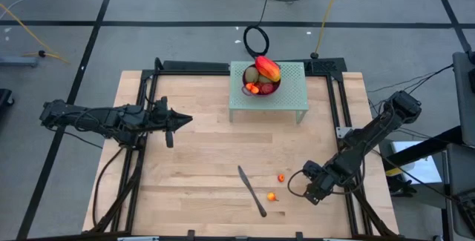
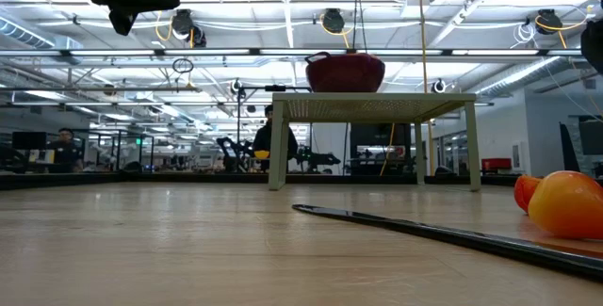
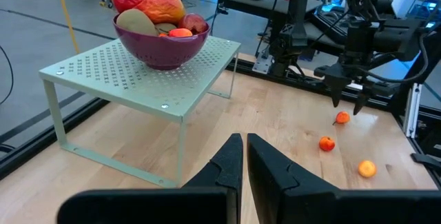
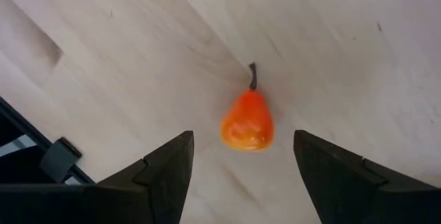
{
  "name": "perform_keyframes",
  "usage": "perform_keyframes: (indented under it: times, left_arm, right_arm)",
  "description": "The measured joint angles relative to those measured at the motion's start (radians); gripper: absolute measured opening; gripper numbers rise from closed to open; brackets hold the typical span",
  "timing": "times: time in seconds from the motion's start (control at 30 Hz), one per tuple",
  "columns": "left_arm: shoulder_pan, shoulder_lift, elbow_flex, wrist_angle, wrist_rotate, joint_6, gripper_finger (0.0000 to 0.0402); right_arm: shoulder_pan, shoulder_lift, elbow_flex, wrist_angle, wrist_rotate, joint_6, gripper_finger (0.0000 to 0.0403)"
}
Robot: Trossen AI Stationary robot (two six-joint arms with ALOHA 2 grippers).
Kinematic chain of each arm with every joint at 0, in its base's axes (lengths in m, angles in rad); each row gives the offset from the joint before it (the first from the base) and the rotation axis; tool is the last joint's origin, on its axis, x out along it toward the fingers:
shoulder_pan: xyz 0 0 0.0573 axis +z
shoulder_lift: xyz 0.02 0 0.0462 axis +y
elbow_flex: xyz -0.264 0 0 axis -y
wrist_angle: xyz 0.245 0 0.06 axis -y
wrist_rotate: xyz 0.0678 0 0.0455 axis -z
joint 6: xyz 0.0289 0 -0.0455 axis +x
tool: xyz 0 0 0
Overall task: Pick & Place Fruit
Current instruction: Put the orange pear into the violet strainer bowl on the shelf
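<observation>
We judge the job mostly done: the purple bowl [image 1: 261, 85] on the green perforated stand [image 1: 289, 96] already holds the mango [image 1: 267, 68], a kiwi [image 3: 136, 23] and dark red pieces, while three tiny orange-red fruits lie loose on the bench [image 1: 200, 159]. Our right pincer [image 4: 241, 158] hangs spread over the nearest of these, a small pear-shaped fruit [image 4: 247, 122] with a dark stem, which sits on the wood between the two fingers and untouched by either; this pick is not yet made. The two other small fruits [image 1: 281, 178] [image 1: 272, 196] rest just beyond that pincer, toward the middle of the bench, with the knife [image 1: 251, 190] close past them. The bench's right edge and its black frame run just behind the pincer, so open room lies inward. Our left pincer [image 3: 244, 158], pressed together and empty, waits well apart, facing the stand across bare wood.
</observation>
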Motion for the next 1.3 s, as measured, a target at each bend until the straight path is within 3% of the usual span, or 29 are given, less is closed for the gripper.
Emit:
perform_keyframes:
  times: [1.0,1.3]
  left_arm:
    - [0.000,0.000,0.000,0.001,-0.026,0.079,0.0021]
    - [0.000,0.000,0.000,0.000,-0.052,0.085,0.0021]
  right_arm:
    - [0.000,0.164,0.001,0.060,-0.027,-0.047,0.0241]
    - [0.000,0.163,0.000,0.057,-0.027,-0.064,0.0191]
